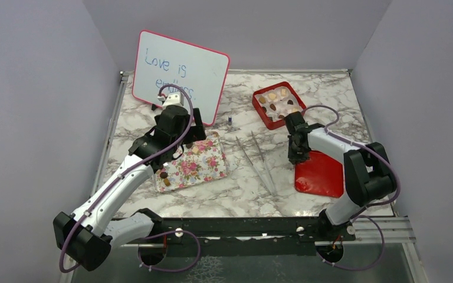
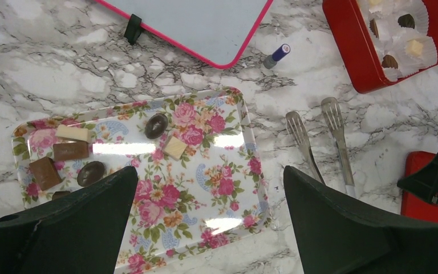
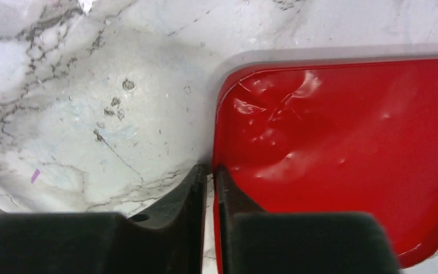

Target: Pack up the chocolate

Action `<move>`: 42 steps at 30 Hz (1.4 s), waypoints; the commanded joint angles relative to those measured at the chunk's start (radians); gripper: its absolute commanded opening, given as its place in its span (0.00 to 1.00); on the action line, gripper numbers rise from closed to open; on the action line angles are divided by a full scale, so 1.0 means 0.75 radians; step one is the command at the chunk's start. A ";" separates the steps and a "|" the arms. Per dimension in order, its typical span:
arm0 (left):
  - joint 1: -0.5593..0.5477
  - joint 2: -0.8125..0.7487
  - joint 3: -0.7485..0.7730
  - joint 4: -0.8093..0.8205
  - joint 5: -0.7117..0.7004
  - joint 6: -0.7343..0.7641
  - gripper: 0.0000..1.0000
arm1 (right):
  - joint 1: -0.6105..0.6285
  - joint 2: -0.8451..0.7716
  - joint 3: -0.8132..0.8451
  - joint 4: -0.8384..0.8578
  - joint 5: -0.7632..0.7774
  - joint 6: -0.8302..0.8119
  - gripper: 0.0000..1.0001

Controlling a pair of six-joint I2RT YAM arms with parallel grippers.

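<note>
Several chocolates [image 2: 155, 126] lie on the pink floral tray [image 2: 205, 228], most at its left end [image 2: 71, 150]. More chocolates [image 1: 277, 100] sit in white paper cups in the red box [image 1: 259, 109] at the back right. My left gripper [image 2: 211, 188] hangs wide open above the tray [image 1: 209, 168], holding nothing. My right gripper [image 3: 211, 171] is down at the left edge of the flat red lid [image 3: 342, 148], its jaws pinched together with the lid's rim between them. From above, that gripper [image 1: 299, 158] meets the lid [image 1: 321, 174] at its top left corner.
A pink-framed whiteboard [image 1: 180, 73] stands propped at the back left. Metal tongs [image 1: 259, 156] lie on the marble between the tray and the lid. A small blue-capped marker [image 2: 278, 55] lies near the whiteboard. Grey walls close in three sides.
</note>
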 commanded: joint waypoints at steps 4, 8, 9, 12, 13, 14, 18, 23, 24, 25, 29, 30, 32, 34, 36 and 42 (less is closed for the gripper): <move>0.005 -0.001 -0.035 0.085 0.006 0.069 0.99 | -0.013 -0.079 0.039 -0.026 -0.062 -0.039 0.01; 0.005 -0.022 -0.137 0.240 0.083 0.162 0.98 | -0.013 -0.163 0.132 -0.085 0.016 -0.067 0.01; 0.005 -0.037 -0.167 0.291 0.132 0.185 0.96 | -0.012 -0.193 0.154 -0.103 0.023 -0.071 0.01; 0.004 -0.125 -0.303 0.514 0.296 0.239 0.93 | -0.012 -0.290 0.196 -0.140 -0.008 -0.083 0.01; 0.004 -0.165 -0.366 0.626 0.373 0.272 0.92 | -0.013 -0.327 0.200 -0.145 -0.029 -0.085 0.01; 0.003 -0.205 -0.435 0.751 0.448 0.313 0.90 | -0.013 -0.372 0.201 -0.143 -0.055 -0.094 0.01; 0.002 -0.297 -0.666 1.200 0.520 0.420 0.89 | -0.013 -0.552 0.229 -0.048 -0.220 -0.147 0.01; 0.003 -0.290 -0.632 1.315 0.771 0.799 0.90 | -0.013 -0.571 0.532 -0.268 -0.537 -0.226 0.01; 0.003 -0.289 -0.644 1.367 0.858 0.863 0.90 | -0.013 -0.585 0.562 -0.279 -0.591 -0.243 0.01; 0.003 -0.288 -0.659 1.423 0.935 0.923 0.90 | -0.012 -0.609 0.576 -0.271 -0.653 -0.258 0.01; 0.003 -0.228 -0.628 1.479 1.234 1.140 0.90 | -0.012 -0.718 0.564 -0.188 -0.916 -0.316 0.01; 0.001 -0.193 -0.601 1.485 1.301 1.186 0.89 | -0.013 -0.720 0.572 -0.194 -0.963 -0.330 0.01; 0.000 -0.094 -0.520 1.487 1.418 1.262 0.85 | -0.013 -0.719 0.576 -0.200 -1.084 -0.365 0.01; 0.000 -0.001 -0.441 1.486 1.500 1.330 0.81 | -0.013 -0.723 0.548 -0.193 -1.207 -0.399 0.01; 0.001 0.077 -0.374 1.486 1.544 1.401 0.81 | -0.013 -0.721 0.512 -0.188 -1.289 -0.423 0.01; -0.008 0.217 -0.230 1.486 1.682 1.644 0.82 | -0.007 -0.623 0.484 -0.266 -1.364 -0.511 0.01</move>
